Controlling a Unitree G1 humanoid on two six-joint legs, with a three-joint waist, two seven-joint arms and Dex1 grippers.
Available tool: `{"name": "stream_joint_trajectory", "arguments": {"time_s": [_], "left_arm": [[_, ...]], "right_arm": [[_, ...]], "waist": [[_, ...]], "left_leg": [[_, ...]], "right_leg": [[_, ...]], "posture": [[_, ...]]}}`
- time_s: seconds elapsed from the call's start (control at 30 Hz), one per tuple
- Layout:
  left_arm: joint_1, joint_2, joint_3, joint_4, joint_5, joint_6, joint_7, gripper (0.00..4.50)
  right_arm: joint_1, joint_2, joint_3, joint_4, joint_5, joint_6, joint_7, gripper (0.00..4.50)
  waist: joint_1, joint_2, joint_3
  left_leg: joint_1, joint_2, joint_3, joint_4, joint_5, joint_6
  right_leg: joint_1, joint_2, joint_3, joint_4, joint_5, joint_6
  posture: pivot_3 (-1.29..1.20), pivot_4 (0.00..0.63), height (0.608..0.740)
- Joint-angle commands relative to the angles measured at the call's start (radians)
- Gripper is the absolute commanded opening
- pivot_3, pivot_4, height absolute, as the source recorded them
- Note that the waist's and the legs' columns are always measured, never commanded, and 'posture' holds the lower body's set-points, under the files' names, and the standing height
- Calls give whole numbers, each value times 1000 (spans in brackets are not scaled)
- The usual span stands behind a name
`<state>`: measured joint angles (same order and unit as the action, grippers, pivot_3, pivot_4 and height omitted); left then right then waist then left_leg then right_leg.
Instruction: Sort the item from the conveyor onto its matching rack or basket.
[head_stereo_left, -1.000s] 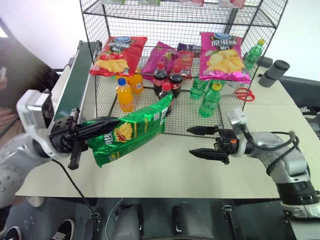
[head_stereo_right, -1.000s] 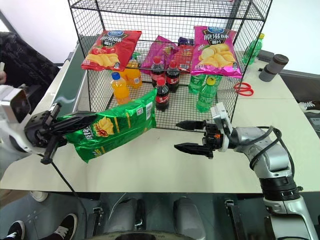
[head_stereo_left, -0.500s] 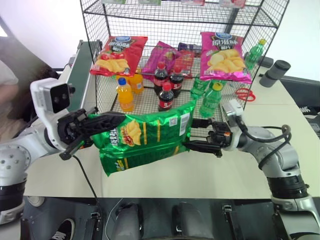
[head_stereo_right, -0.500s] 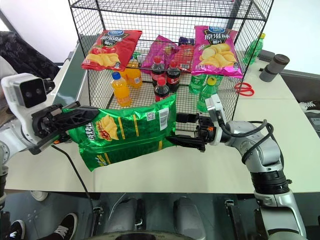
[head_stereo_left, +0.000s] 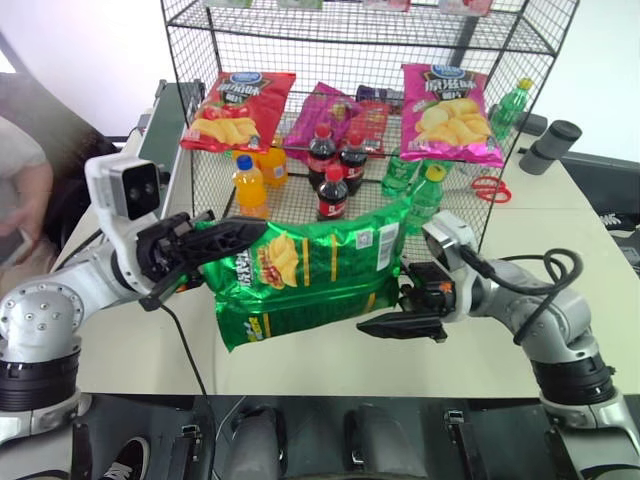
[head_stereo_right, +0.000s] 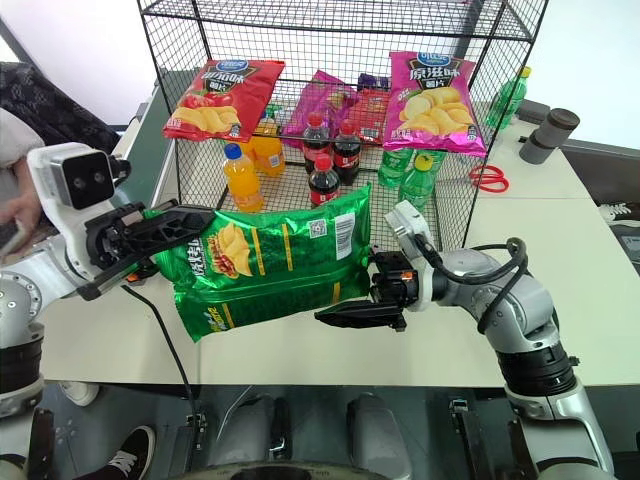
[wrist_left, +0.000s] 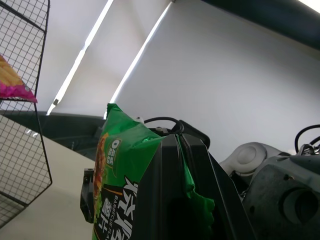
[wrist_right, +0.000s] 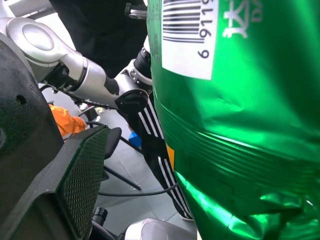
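Observation:
The item, a large glossy green crisp bag (head_stereo_left: 310, 275), hangs lengthwise in the air over the table's front edge, just in front of the rack. My left gripper (head_stereo_left: 225, 238) is shut on its left end; the left wrist view shows its black fingers (wrist_left: 170, 200) pinching the crumpled green foil (wrist_left: 120, 170). My right gripper (head_stereo_left: 392, 305) is open at the bag's right end, one finger under and in front of it, the other hidden behind. The padded finger (wrist_right: 82, 175) stands apart from the bag (wrist_right: 240, 125). The conveyor (head_stereo_left: 160, 130) runs along the far left. The black wire rack (head_stereo_left: 360, 40) rises behind.
The rack holds a red crisp bag (head_stereo_left: 237, 110), a pink one (head_stereo_left: 447, 112), an orange bottle (head_stereo_left: 248, 188), cola bottles (head_stereo_left: 332, 190) and green bottles (head_stereo_left: 420, 195). Red scissors (head_stereo_left: 487, 187) and a grey cylinder (head_stereo_left: 548, 145) lie on the white table (head_stereo_left: 540, 230). A person (head_stereo_left: 25, 190) is at the far left.
My left gripper has carried the bag to the right and rolled it broadside. My right gripper has moved left and now straddles the bag's right end.

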<state>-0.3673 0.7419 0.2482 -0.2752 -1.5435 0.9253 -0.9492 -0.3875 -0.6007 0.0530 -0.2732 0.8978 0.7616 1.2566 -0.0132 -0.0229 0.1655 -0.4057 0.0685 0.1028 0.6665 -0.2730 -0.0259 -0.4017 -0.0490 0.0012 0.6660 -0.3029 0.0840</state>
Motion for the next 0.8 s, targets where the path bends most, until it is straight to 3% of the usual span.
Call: {"name": "stream_joint_trajectory", "arguments": {"time_s": [0.03, 0.23, 0.27, 0.37, 0.53, 0.67, 0.8], "left_arm": [[-9, 2, 24, -16, 15, 1, -8, 0], [-15, -2, 41, 1, 16, 7, -3, 0], [-16, -1, 44, 4, 27, 5, 0, 0], [-12, 27, 61, 21, 39, 24, 16, 0], [30, 49, 107, 16, 78, 9, 10, 2201], [79, 59, 158, 29, 140, -23, -12, 4321], [147, 49, 168, 27, 302, -141, -61, 4489]], "right_arm": [[-2, -6, -1, -21, -7, -10, 0, 3114], [13, -12, 4, -10, -42, -35, 9, 200], [17, -14, 6, -6, -56, -48, 9, 30], [26, -24, 10, 4, -111, -102, 5, 30], [37, -28, -33, -6, -119, -125, -27, 0], [55, -37, -79, -21, -157, -181, -73, 0], [42, -43, -134, -54, -222, -278, -144, 0]], "waist": [[0, 0, 0], [0, 0, 0], [0, 0, 0], [0, 0, 0], [-1, 0, 0], [0, 0, 0], [0, 0, 0]], "left_leg": [[0, 0, 0, 0, 0, 0], [0, 0, 0, 0, 0, 0], [0, 0, 0, 0, 0, 0], [0, 0, 0, 0, 0, 0], [-1, 0, 0, 0, 0, 0], [-1, 0, 0, 0, 0, 0], [-2, 0, 0, 0, 0, 0]], "right_leg": [[0, 0, 0, 0, 0, 0], [0, 0, 0, 0, 0, 0], [0, 0, 0, 0, 0, 0], [0, 0, 0, 0, 0, 0], [-2, 0, 0, 0, 0, 0], [-2, 0, 0, 0, 0, 0], [-2, 0, 0, 0, 0, 0]], "posture": [[0, 150, 740], [0, 150, 740], [0, 150, 740], [0, 150, 740], [0, 150, 740], [0, 150, 740], [0, 150, 740]]}}
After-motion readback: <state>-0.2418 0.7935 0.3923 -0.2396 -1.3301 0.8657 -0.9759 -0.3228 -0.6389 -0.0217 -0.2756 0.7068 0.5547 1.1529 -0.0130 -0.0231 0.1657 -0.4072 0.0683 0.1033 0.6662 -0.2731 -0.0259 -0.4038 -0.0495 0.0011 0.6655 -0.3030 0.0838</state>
